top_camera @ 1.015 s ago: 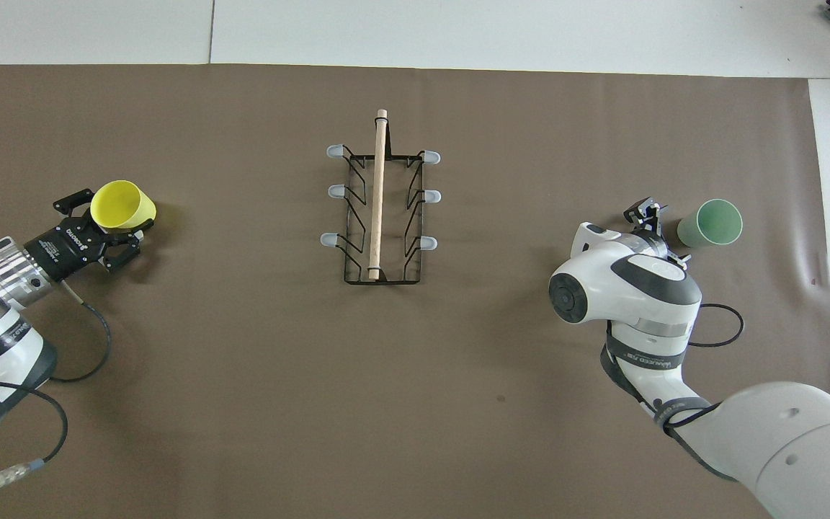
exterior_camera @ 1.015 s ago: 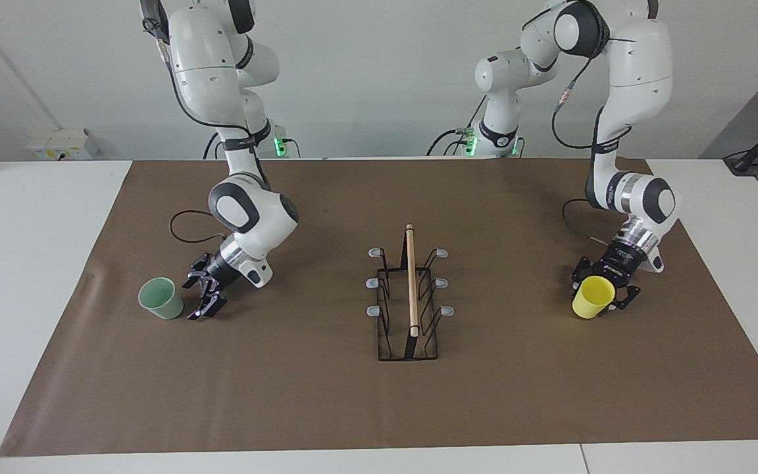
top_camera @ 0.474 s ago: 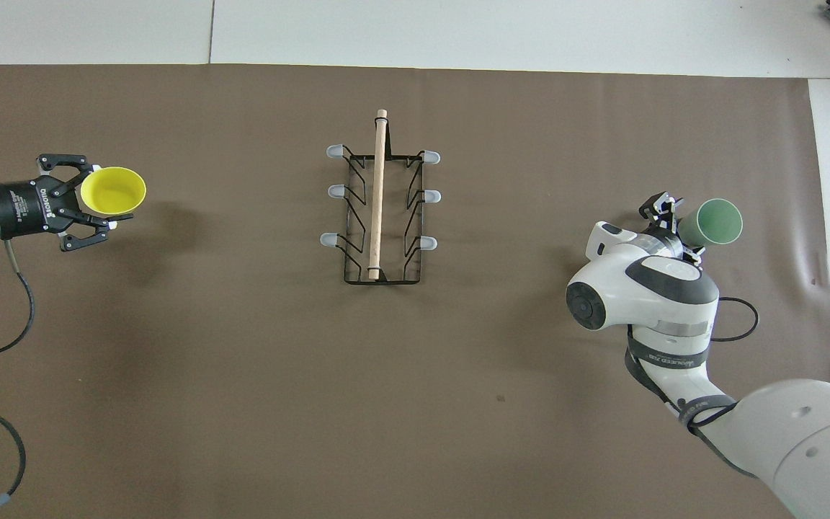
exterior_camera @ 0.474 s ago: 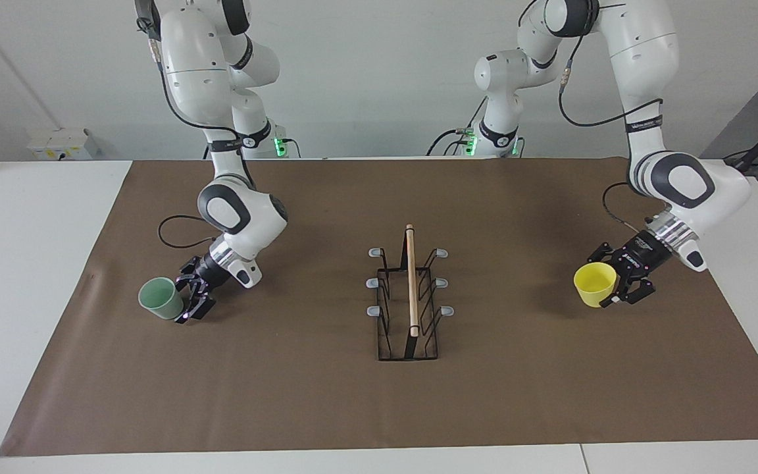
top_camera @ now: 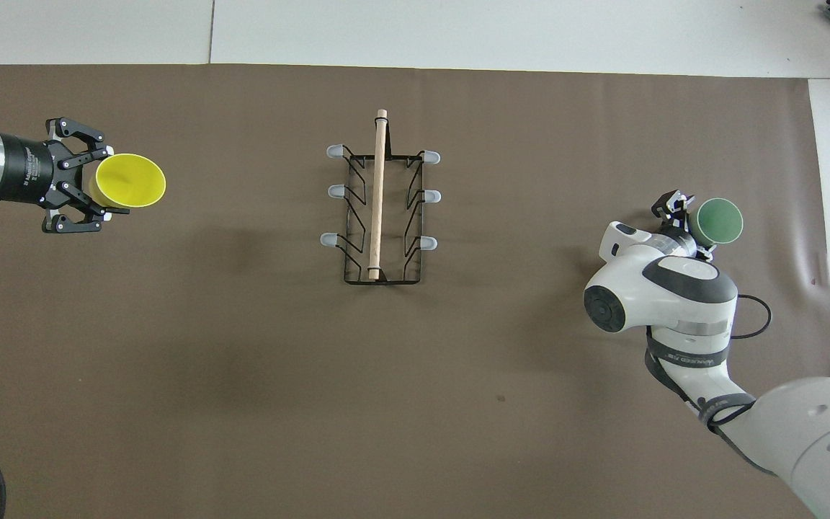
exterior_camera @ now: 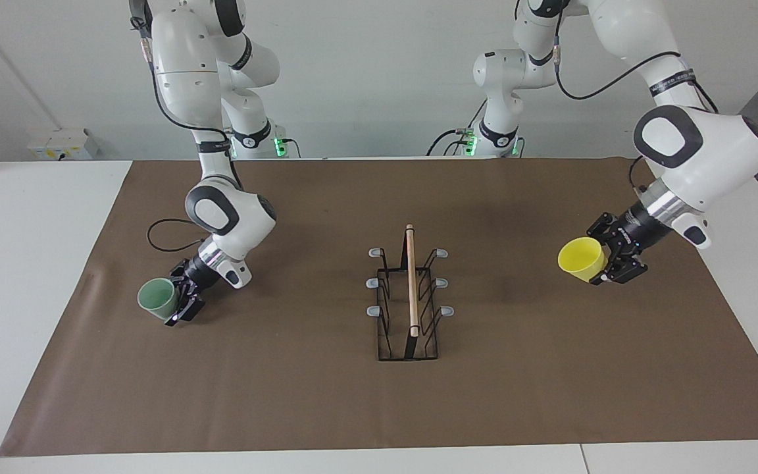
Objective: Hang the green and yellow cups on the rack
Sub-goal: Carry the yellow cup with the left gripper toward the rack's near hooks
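The bright yellow cup (exterior_camera: 580,259) is held in the air by my left gripper (exterior_camera: 606,261), shut on its base. The cup is roughly upright with its mouth tilted toward the rack, over the mat at the left arm's end; it also shows in the overhead view (top_camera: 132,180), as does the left gripper (top_camera: 98,184). The pale green cup (exterior_camera: 157,299) stands on the mat at the right arm's end, also seen from overhead (top_camera: 720,220). My right gripper (exterior_camera: 179,301) is low against its side (top_camera: 683,215). The black wire rack (exterior_camera: 410,289) with its wooden rod stands mid-mat (top_camera: 379,194), its prongs bare.
A brown mat (exterior_camera: 550,382) covers the white table. The right arm's black cable (exterior_camera: 162,240) loops on the mat near the green cup. The right arm's elbow (top_camera: 660,295) hangs over the mat nearer to the robots than the green cup.
My left gripper has lifted the yellow cup off the mat and tilted its mouth toward the rack. My right gripper has moved in from beside the green cup until it is against it.
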